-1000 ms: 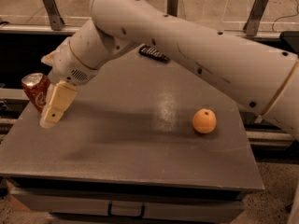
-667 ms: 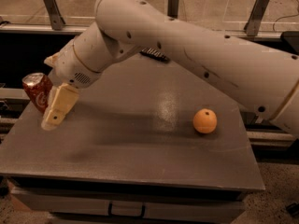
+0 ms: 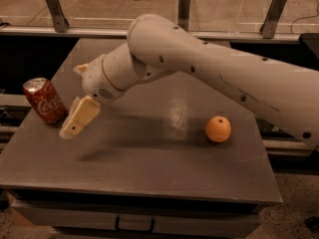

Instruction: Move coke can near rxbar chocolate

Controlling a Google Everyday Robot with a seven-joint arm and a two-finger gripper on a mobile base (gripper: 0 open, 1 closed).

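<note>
The red coke can (image 3: pixel 45 100) stands upright, slightly tilted, at the far left edge of the grey table (image 3: pixel 149 168). My gripper (image 3: pixel 76 123) hangs just to the right of the can, close beside it and low over the table, with nothing seen in it. My big white arm (image 3: pixel 209 63) reaches in from the right across the back of the table. The rxbar chocolate does not show; the arm covers the back middle of the table.
A round orange fruit (image 3: pixel 218 129) lies on the right part of the table. A metal rail with posts (image 3: pixel 184 9) runs behind the table. The table's left edge is right beside the can.
The gripper has shifted a little to the right and down, away from the can. The arm has swung over the black bar that showed at the back of the table.
</note>
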